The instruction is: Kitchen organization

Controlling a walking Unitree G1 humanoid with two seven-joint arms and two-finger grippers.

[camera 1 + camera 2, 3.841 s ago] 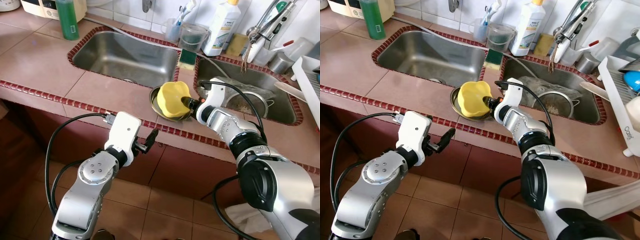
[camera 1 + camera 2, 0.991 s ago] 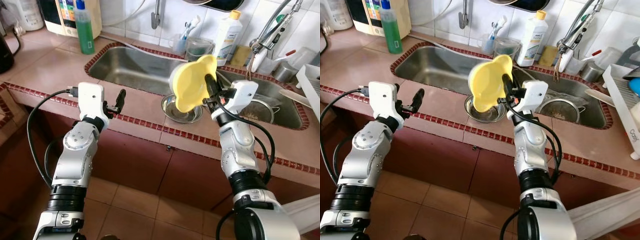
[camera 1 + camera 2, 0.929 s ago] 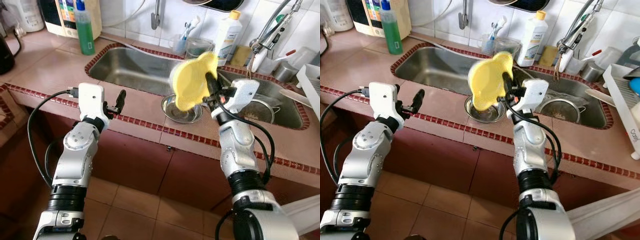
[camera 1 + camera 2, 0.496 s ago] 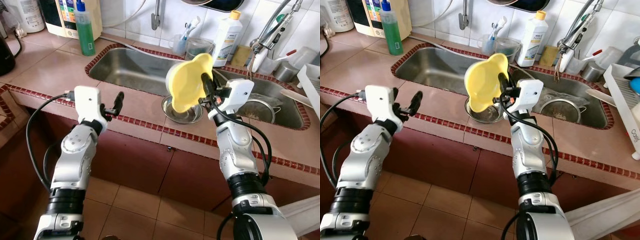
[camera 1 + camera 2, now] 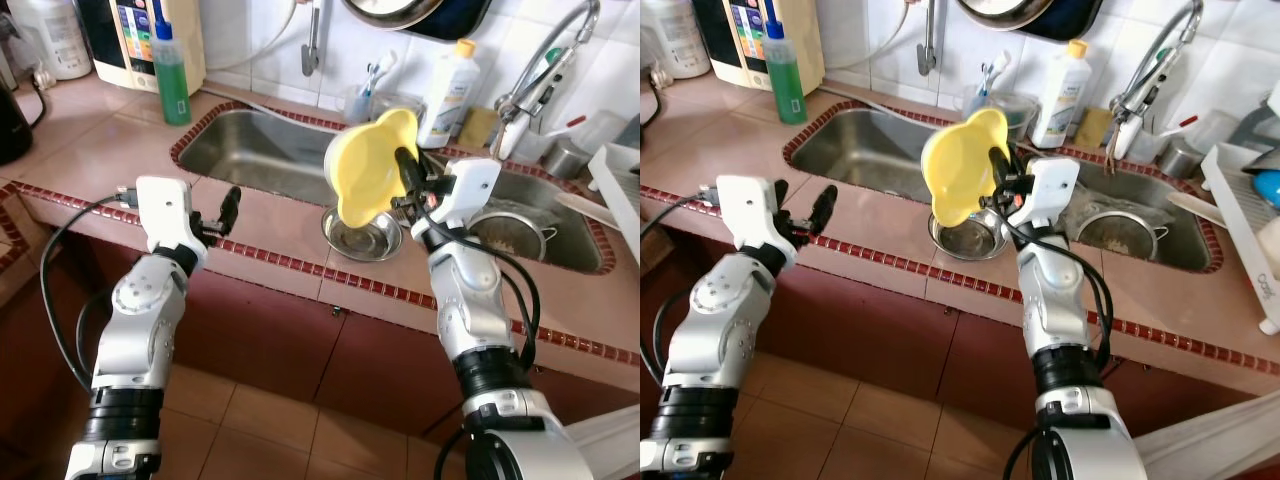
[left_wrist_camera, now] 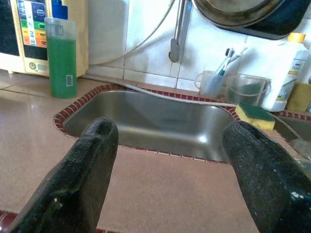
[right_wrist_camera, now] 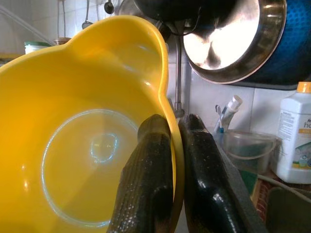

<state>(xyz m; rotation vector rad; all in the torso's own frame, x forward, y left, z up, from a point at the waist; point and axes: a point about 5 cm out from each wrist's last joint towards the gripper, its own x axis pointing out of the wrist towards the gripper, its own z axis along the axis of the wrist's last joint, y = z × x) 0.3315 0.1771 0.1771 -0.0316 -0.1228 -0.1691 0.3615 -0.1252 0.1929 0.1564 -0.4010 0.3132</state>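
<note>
A yellow plastic bowl [image 5: 368, 167] hangs tilted on edge above the counter, its hollow facing me. My right gripper [image 5: 404, 168] is shut on its rim, one finger [image 7: 148, 184] inside and one outside. Below it a shallow steel dish [image 5: 361, 232] sits on the counter in front of the two sinks. My left gripper [image 5: 225, 212] is open above the counter's front edge, left of the dish, holding nothing; its fingers [image 6: 85, 170] frame the left sink [image 6: 155, 127].
The right sink [image 5: 1130, 225] holds a strainer and wet clutter. A green soap bottle [image 5: 170, 63], cups with toothbrushes [image 5: 368, 95], a white bottle [image 5: 447, 80] and a sponge [image 6: 255, 116] line the back. A white dish rack [image 5: 1245, 225] stands at the right. Pans [image 7: 228, 41] hang on the wall.
The yellow bowl came up out of the steel dish in my right gripper and now hangs a little further left. My left arm rose a little. The camera drew back.
</note>
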